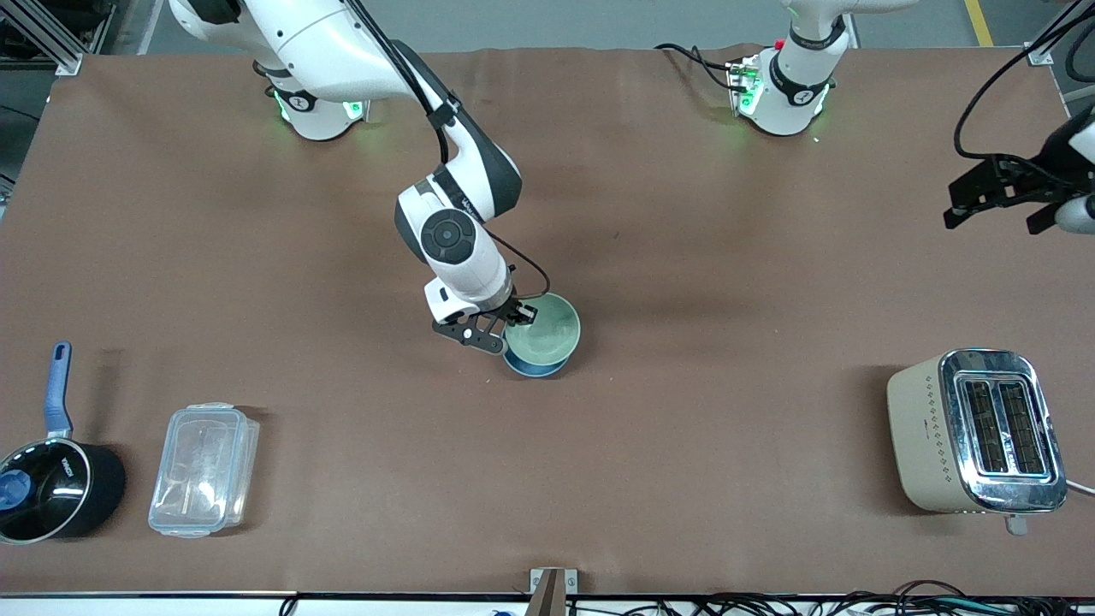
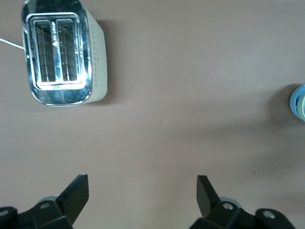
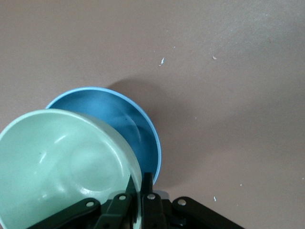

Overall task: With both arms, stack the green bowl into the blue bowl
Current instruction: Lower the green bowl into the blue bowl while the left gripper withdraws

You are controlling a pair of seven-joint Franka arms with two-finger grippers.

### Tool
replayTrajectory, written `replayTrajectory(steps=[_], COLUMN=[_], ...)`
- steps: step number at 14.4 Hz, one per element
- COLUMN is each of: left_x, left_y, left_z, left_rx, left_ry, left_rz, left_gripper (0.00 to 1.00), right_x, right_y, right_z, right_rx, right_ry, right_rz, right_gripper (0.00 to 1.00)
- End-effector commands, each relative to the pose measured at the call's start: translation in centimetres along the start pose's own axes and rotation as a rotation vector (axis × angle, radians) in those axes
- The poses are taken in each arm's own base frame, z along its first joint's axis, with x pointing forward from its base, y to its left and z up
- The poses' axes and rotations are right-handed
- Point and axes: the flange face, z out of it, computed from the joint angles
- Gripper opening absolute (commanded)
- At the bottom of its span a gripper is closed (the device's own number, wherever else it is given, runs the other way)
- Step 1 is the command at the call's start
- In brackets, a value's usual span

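My right gripper is shut on the rim of the pale green bowl and holds it tilted, partly inside the blue bowl, which sits on the brown table near its middle. In the right wrist view the green bowl overlaps the blue bowl, one finger inside the green rim and one outside. My left gripper is open and empty, held above the table at the left arm's end. The left wrist view shows its spread fingers and the bowls' edge.
A cream and chrome toaster stands at the left arm's end, nearer the camera. A clear plastic box and a black saucepan with a blue handle sit at the right arm's end. The toaster also shows in the left wrist view.
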Motion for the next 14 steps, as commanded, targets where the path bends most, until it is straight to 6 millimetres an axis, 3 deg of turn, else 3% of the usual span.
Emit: replayTrajectory(steps=[1,3,5,6,9,11,13,14], left_x=[-1.9,-2.4,-2.7,-2.7,-2.7,-2.5,-2.4,-2.4], left_y=[-0.7,-0.7,-0.2,-0.1,1.2,1.2,1.2,1.3], left_z=[0.0,-0.3,-0.7,-0.4,-0.5,-0.1,0.0,-0.1], left_rx=[-0.008,-0.004,0.005,0.006,0.009,0.010,0.011,0.011], left_ry=[-0.010,-0.008,-0.002,-0.007,-0.006,-0.014,-0.015,-0.014], left_rz=[0.009,0.007,0.016,0.010,0.029,0.029,0.032,0.034], left_gripper=[1.00,1.00,1.00,1.00,1.00,1.00,1.00,1.00], right_x=[0.2,0.5,0.1,0.0,0.6,2.1,4.4,6.2], right_y=[-0.4,-0.2,-0.4,-0.5,-0.6,0.5,3.3,5.7], right_z=[-0.2,0.0,0.0,-0.1,-2.4,-7.0,-13.4,-16.4], right_rx=[0.012,0.014,0.013,0.012,0.032,0.032,-0.040,-0.081], right_ry=[0.005,0.007,0.003,-0.001,0.017,0.052,0.134,0.153], right_rz=[0.015,0.020,0.017,0.032,0.088,0.100,0.083,0.092], right_gripper=[0.01,0.11,0.61,0.81,0.95,1.00,1.00,1.00])
